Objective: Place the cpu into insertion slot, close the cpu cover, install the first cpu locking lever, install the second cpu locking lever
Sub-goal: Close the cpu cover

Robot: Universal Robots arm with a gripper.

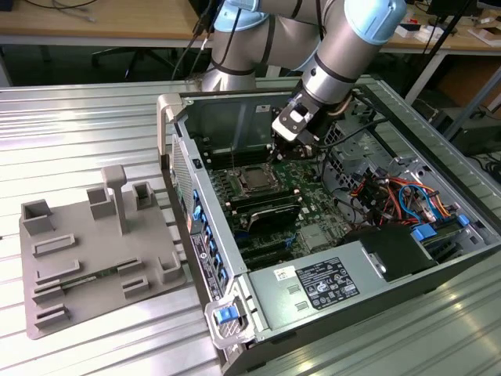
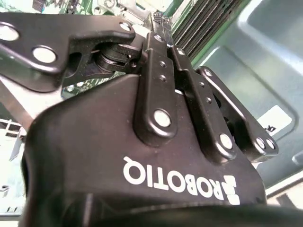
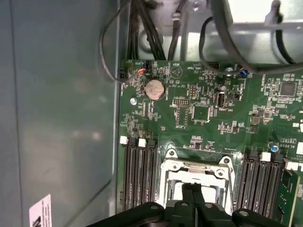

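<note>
While the gripper (image 1: 273, 154) hung clenched over the socket, fingertips pressed together with nothing seen between them in the first wrist view, the cpu (image 1: 254, 180) looked seated in that socket, near the case's middle, its grey top inside the cover (image 3: 208, 165). Risks, as judged: closed tips coming down off-line could scrape the cpu, or skid off the thin cover frame onto the board. A tilted chip under a forced cover would mean bent pins. Memory slots (image 3: 139, 175) stood just beside the socket on both sides, easy to clip. Black cables (image 1: 344, 141) ran close by the wrist on the exterior view's right and could snag. Hidden: the fingers covered the socket edge beneath them. Levers were too thin to make out. Could not tell whether the cover lay fully flat or latched, and the chip's seating could not be checked from above.
</note>
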